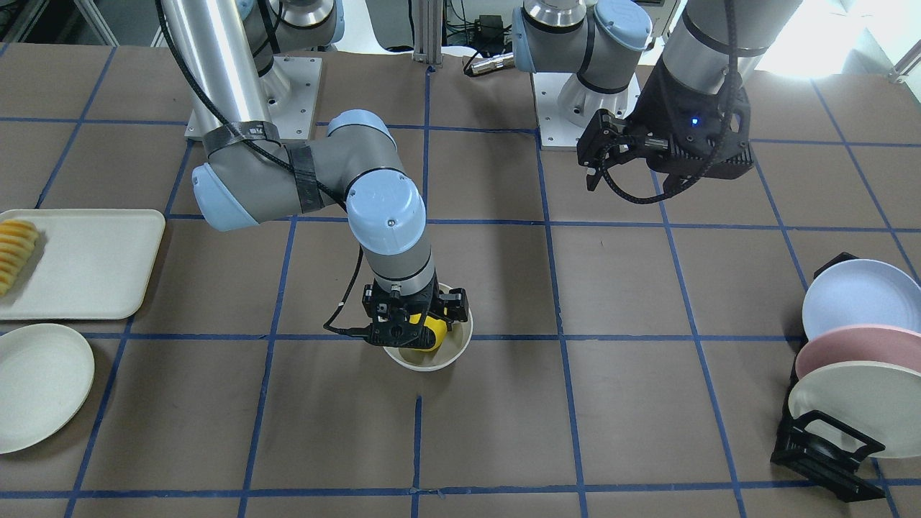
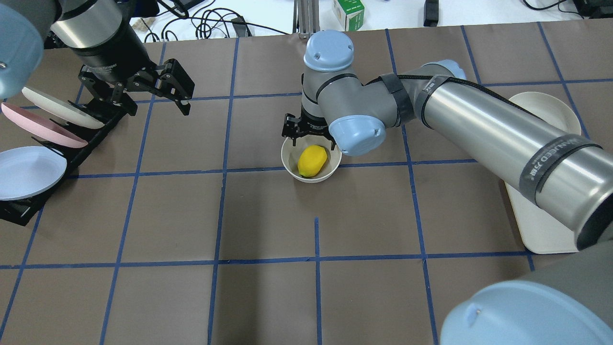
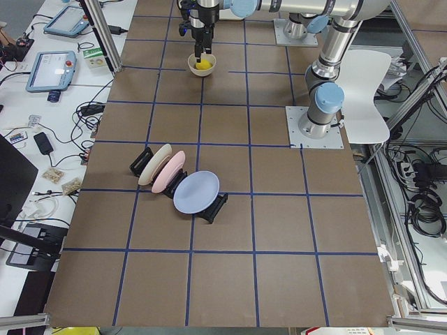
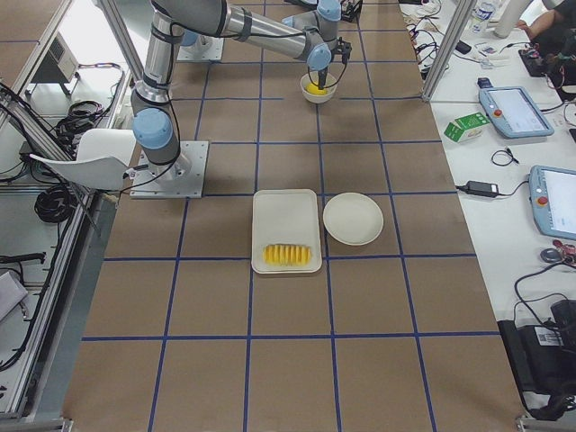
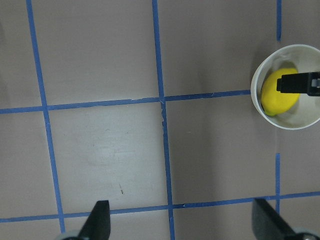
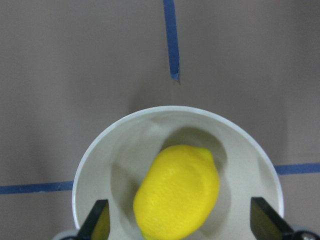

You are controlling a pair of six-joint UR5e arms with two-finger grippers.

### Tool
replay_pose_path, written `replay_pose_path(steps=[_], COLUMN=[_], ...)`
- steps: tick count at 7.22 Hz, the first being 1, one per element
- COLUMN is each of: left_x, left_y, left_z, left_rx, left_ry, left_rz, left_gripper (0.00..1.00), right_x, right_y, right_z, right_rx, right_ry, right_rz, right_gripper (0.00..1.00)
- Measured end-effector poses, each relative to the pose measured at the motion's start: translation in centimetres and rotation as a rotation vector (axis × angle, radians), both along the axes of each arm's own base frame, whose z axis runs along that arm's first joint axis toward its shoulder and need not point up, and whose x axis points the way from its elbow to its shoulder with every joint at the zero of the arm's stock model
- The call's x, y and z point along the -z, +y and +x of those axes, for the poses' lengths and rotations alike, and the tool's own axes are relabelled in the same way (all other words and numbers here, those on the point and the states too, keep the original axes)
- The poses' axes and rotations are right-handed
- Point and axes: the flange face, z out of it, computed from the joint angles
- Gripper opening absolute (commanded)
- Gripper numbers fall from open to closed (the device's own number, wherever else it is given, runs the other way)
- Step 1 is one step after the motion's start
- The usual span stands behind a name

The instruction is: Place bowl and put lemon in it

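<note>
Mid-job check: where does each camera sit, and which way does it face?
Front-facing: across the table, facing the robot; left arm, right arm, bowl.
Overhead: behind the robot, looking down; both arms, lemon.
Left side: left end; rack near, arms beyond.
Right side: right end; tray near, arms beyond.
Left wrist: straight down; left gripper, open.
Right wrist: down into bowl; right gripper, open.
Shared: every view shows lemon in bowl.

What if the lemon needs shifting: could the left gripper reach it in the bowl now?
Probably not yet: the right gripper hangs open right over the bowl and lemon, blocking the way down for the left gripper.
</note>
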Motion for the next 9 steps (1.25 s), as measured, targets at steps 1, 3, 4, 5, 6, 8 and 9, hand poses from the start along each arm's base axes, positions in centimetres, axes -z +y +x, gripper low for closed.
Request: replay_pose_path(steps=[1,3,4,5,6,8,9], left_x=[-0.3,-0.7,-0.8,-0.8,-0.6,-0.4,-0.4], left_y=[0.0,0.0,0.1,0.1,0.1,0.2,0.2], left_z=[0.2,1.6,1.9,2.0,2.0,1.9,1.8], left_rx=[-0.003,-0.029,-0.037,-0.043,-0.046,-0.048,-0.049], left_ry=[-0.003,-0.006,-0.006,-0.007,-0.007,-0.007,-0.006], left_rz=[-0.006,-0.015,-0.016,-0.015,-0.012,-0.007,-0.007], left_gripper=[1.00,1.00,1.00,1.00,1.00,1.00,1.00], right_x=[-2.9,-10.6,-14.7,-18.2,-20.6,-22.4,-22.4], right_y=[0.0,0.6,1.9,4.1,6.2,8.6,8.7], right_z=[-1.8,-9.8,-14.4,-17.5,-19.2,-20.9,-21.8], right_rx=[0.004,-0.006,-0.028,-0.048,-0.058,-0.048,-0.029], right_ry=[0.026,0.081,0.105,0.118,0.127,0.134,0.120], right_rz=[-0.028,-0.038,-0.037,-0.030,-0.017,0.026,0.045], right_gripper=[1.00,1.00,1.00,1.00,1.00,1.00,1.00])
